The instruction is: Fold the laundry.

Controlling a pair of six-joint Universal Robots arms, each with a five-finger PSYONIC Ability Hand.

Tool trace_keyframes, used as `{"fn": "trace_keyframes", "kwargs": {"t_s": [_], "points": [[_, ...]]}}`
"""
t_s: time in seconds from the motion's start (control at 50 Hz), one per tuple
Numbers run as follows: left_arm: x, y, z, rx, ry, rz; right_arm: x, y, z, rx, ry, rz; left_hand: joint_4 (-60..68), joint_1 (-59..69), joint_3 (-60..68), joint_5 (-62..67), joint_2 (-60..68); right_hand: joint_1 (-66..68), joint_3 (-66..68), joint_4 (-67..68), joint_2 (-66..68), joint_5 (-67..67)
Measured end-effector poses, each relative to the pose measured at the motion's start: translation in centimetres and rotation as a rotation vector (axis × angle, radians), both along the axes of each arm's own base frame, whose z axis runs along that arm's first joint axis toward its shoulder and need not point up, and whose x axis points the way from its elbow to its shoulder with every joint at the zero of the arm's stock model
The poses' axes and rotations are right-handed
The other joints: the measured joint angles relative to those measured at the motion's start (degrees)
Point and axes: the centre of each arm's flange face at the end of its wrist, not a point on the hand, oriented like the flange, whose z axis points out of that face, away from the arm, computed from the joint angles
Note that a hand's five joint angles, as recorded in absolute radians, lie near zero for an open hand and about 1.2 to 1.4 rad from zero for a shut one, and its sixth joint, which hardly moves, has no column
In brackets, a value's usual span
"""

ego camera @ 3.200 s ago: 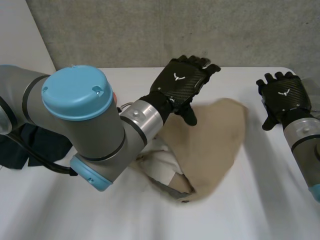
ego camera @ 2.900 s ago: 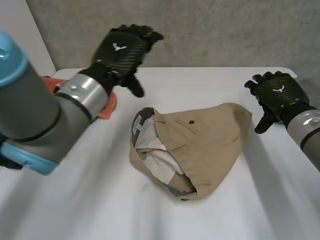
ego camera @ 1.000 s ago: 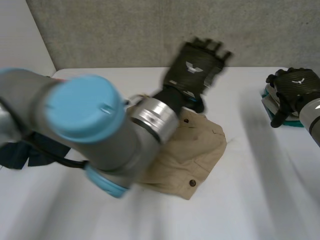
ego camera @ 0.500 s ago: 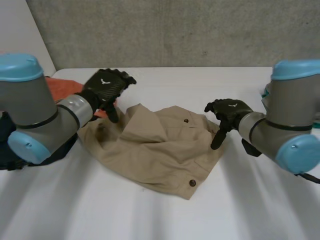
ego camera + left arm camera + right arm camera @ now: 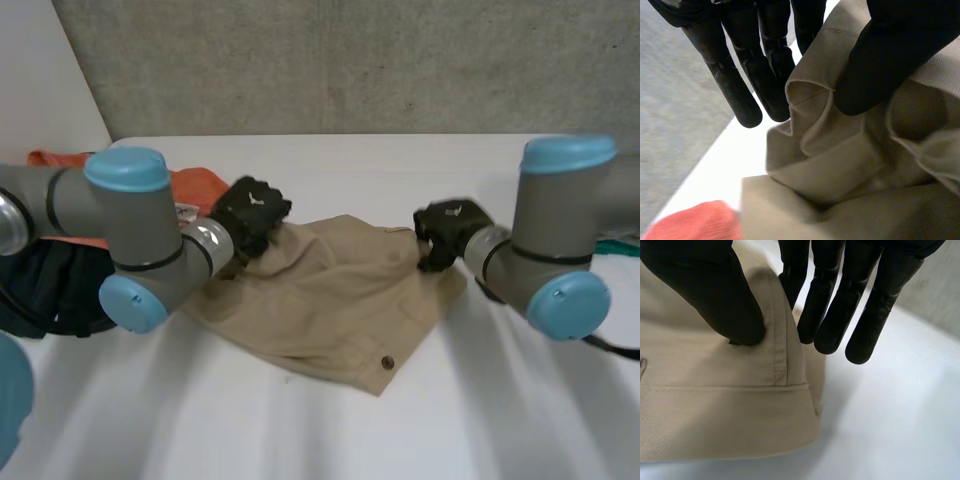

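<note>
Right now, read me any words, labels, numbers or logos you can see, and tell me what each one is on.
No words or numbers can be read anywhere.
A white emblem, a shape with no letters: on the back of the left hand.
The same white emblem: on the back of the right hand.
On the beige garment: a plain button, no print.

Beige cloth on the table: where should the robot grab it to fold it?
Probably best by its two far corners, with each hand coming in from its own side. The beige cloth lies crumpled, and those corners stand up as thick folds that are easy to pinch. The left hand and right hand pinch there now.
</note>
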Motion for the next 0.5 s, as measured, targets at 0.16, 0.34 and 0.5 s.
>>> {"fn": "trace_keyframes", "kwargs": {"t_s": [0.16,0.34,0.5], "points": [[1.8,2.6,7.8,-0.161,-0.003,0.120,-1.0,2.0,9.6,-0.297,0.113,0.070,0.1,0.3,0.3,0.6,0.3,0.1,0.0,0.0,0.0,0.0],[4.6,8.0,14.2,-0.229,0.097,0.156,-2.5,5.5,15.5,-0.424,0.206,0.103,0.2,0.3,0.3,0.6,0.4,0.1,0.0,0.0,0.0,0.0],[4.7,7.3,12.7,-0.159,0.123,0.170,-2.0,5.3,13.4,-0.310,0.243,0.139,0.3,0.3,0.3,0.6,0.4,0.1,0.0,0.1,0.0,0.0]]}}
